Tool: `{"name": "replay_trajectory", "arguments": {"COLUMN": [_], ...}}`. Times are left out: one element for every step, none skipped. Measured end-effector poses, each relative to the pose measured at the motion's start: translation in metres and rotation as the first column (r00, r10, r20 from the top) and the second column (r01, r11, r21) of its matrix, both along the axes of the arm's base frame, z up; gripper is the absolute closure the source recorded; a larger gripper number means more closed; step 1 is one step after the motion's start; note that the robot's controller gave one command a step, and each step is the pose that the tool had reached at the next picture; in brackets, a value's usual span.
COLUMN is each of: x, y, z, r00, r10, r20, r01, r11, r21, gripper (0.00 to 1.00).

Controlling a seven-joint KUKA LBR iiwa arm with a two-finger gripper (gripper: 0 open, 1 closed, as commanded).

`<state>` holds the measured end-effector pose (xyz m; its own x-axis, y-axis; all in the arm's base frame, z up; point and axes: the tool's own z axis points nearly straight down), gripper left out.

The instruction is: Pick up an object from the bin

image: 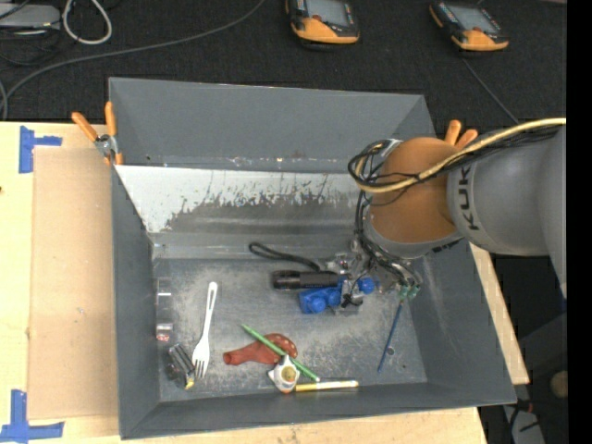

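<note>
Claw (357, 283) state can't be told, so you centre it squarely on the blue piece (319, 300) at mid-bin before lifting.

Grey bin (231, 141), white fork (206, 326), blue toy (319, 300)

We cannot make out the gripper (356, 283) clearly: it sits among cables and dark metal under the arm's orange cover (412, 202), which hides the wrist. The blue block (319, 300) just beside it is partly covered on its right, and we cannot tell whether the two touch. The black tool (294, 278) loses its right end there, and the thin blue rod (390, 336) its upper end. The small dark thing (179, 363) in the bin's (277, 128) near left corner is too small to name. The arm (518, 192) is cut off at the right edge.
</note>
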<state>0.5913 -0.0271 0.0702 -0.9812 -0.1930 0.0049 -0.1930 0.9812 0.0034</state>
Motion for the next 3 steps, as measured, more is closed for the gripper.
{"name": "replay_trajectory", "arguments": {"x": [0.0, -0.001, -0.002], "y": [0.0, 0.0, 0.001], "z": [0.0, 0.019, 0.046], "r00": [1.0, 1.0, 1.0], "r10": [0.0, 0.001, 0.002], "r20": [0.0, -0.004, -0.007], "r01": [0.0, -0.001, -0.002], "r11": [1.0, 1.0, 1.0], "r21": [0.0, 0.0, 0.0], "gripper": [1.0, 1.0, 1.0]}}
